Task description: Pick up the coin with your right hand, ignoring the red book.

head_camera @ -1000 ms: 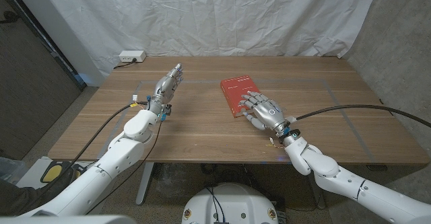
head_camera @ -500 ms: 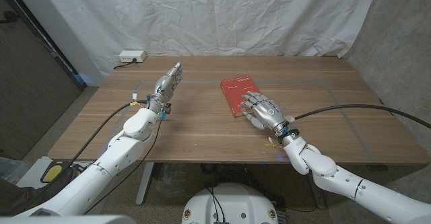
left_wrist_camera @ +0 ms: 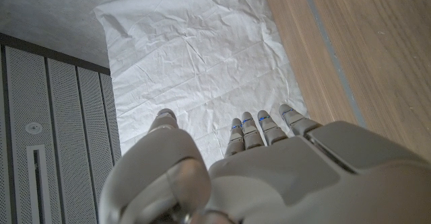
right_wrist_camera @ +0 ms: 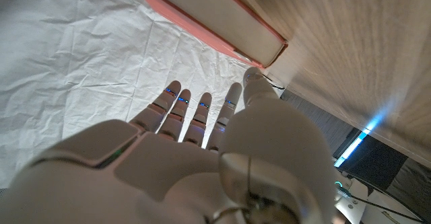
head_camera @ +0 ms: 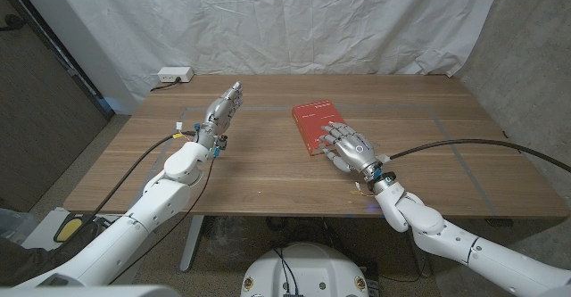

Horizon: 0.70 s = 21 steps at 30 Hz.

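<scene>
At table centre — right hand (head_camera: 346, 147) is held spread, fingers over the red book's (head_camera: 314, 119) near corner, scarcely shifted within the last second | coin cannot be made out | left hand (head_camera: 221, 111) is kept apart, fingers straight, empty.

So we're looking at a wood-grain counter (head_camera: 268, 168) with faint pale tape lines marking out a rectangle on its top. Behind it hangs a big wrinkled white sheet (head_camera: 268, 20) that covers the whole back side as a backdrop. Off to the right the wall (head_camera: 535, 56) is bare grey, concrete-looking. On the left there's a dark panel (head_camera: 36, 101) with a perforated look to it, going by the left wrist view. A white power strip (head_camera: 174, 74) sits at the counter's far left corner with a cord trailing off. Floor (head_camera: 116, 110) is grey. Lighting's even and soft, no hard shadows anywhere.
</scene>
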Each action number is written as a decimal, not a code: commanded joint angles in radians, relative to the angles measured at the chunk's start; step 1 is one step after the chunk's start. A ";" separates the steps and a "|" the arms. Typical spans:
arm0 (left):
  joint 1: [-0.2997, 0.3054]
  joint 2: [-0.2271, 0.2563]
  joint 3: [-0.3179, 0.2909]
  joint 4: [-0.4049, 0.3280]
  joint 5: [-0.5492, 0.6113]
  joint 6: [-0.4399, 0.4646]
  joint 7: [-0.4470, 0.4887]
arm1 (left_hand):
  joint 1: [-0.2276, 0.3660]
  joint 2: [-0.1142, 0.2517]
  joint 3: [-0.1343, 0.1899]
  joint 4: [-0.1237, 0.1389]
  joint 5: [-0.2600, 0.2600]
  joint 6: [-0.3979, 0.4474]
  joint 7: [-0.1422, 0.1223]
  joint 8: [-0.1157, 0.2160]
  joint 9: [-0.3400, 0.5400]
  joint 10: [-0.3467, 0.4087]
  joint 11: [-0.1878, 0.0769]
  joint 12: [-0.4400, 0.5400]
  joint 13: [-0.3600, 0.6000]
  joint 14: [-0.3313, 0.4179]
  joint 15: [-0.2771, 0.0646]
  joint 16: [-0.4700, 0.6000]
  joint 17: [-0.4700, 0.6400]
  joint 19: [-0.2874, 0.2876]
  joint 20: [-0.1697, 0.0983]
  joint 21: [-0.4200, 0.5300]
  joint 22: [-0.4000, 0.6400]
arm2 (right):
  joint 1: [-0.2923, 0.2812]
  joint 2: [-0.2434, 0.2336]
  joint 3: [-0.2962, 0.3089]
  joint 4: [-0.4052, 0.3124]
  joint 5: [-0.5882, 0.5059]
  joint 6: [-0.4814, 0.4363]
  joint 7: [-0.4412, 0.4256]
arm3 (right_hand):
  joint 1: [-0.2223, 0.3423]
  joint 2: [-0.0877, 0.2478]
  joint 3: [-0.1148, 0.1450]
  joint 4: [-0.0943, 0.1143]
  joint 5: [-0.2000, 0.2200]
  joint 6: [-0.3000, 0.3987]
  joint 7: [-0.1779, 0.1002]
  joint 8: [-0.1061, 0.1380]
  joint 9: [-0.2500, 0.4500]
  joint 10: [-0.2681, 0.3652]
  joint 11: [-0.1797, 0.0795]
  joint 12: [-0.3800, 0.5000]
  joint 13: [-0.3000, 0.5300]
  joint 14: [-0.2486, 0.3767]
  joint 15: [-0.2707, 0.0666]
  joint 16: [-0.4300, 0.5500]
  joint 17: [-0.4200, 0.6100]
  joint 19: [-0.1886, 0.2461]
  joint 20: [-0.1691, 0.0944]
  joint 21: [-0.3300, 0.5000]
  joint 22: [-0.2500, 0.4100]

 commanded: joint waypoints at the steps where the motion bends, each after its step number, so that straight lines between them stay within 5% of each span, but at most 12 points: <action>1: -0.002 0.002 0.004 -0.005 0.002 0.005 0.000 | -0.001 0.009 -0.002 0.002 0.000 0.004 -0.001 0.001 0.006 0.000 -0.001 0.001 0.003 0.006 0.000 0.000 0.001 -0.002 -0.020 0.002 0.005 | 0.006 0.009 -0.011 0.016 0.007 -0.010 -0.008 | 0.007 -0.001 -0.005 0.000 -0.004 -0.009 0.001 0.010 0.011 -0.008 -0.001 0.005 0.007 -0.006 -0.018 0.002 0.005 -0.007 -0.029 -0.003 0.005; 21: 0.017 0.008 -0.002 -0.027 0.007 0.003 0.013 | -0.001 0.011 -0.004 0.001 -0.001 0.005 -0.001 0.002 0.006 0.002 0.000 0.001 0.003 0.006 0.001 0.000 0.001 -0.003 -0.019 0.002 0.005 | 0.016 0.010 -0.025 0.024 0.009 -0.007 -0.010 | 0.009 0.000 -0.008 0.001 -0.004 -0.006 -0.002 0.052 0.051 -0.024 0.002 0.006 0.019 -0.020 -0.013 0.000 0.011 -0.022 -0.026 -0.006 0.008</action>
